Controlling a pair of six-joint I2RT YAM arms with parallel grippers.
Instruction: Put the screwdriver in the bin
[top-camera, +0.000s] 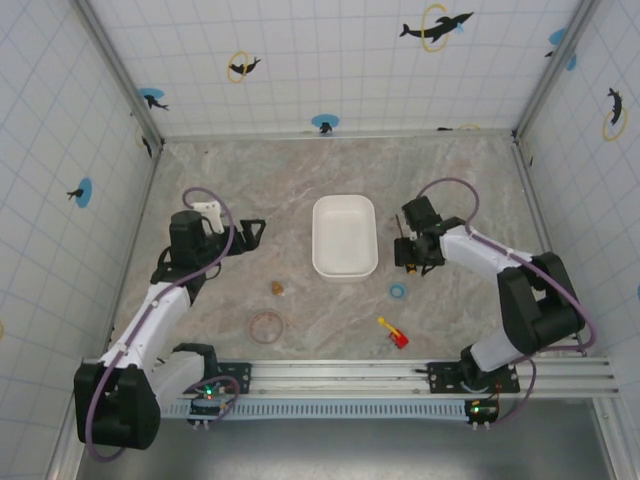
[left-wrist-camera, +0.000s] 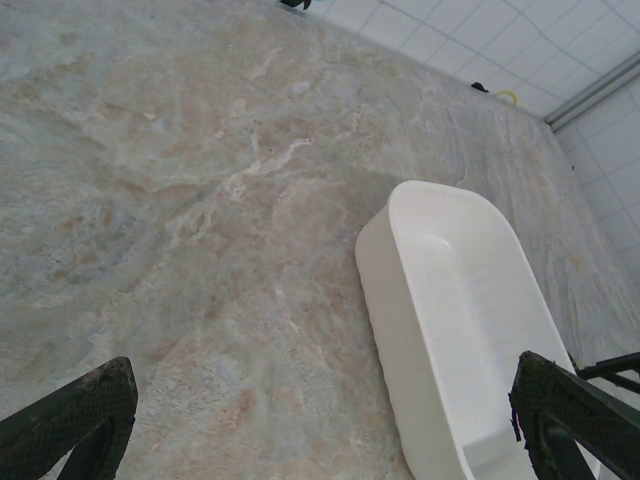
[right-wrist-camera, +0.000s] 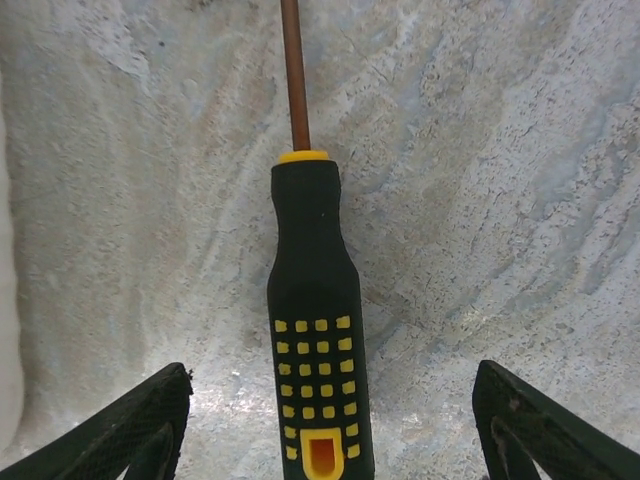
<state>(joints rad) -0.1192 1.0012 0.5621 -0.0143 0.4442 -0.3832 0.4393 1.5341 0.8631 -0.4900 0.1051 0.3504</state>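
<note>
Marble-patterned table (top-camera: 300, 180) seen from above, with two robot arms mounted at its near edge. The bin (top-camera: 344, 237), a white tray, sits in the middle of the table with its long sides running from near edge to far edge.

The right gripper (top-camera: 408, 252) hovers low just beside the bin's right side. In the right wrist view, the screwdriver (right-wrist-camera: 315, 330) lies on the table between its two fingers (right-wrist-camera: 125, 430), which are spread wide and touch nothing. The black handle with yellow squares is nearest the camera, and the thin shaft points away toward the far edge.

The left gripper (top-camera: 252, 233) is near the bin's left side, pointing toward it. Its jaws are also wide apart and hold nothing. In the left wrist view the bin (left-wrist-camera: 450, 300) looks bare inside.

Toward the near edge lie a small brown piece (top-camera: 277, 288), a clear ring (top-camera: 266, 325), a small blue ring (top-camera: 398, 291) and a red-and-yellow toy piece (top-camera: 393, 333).
</note>
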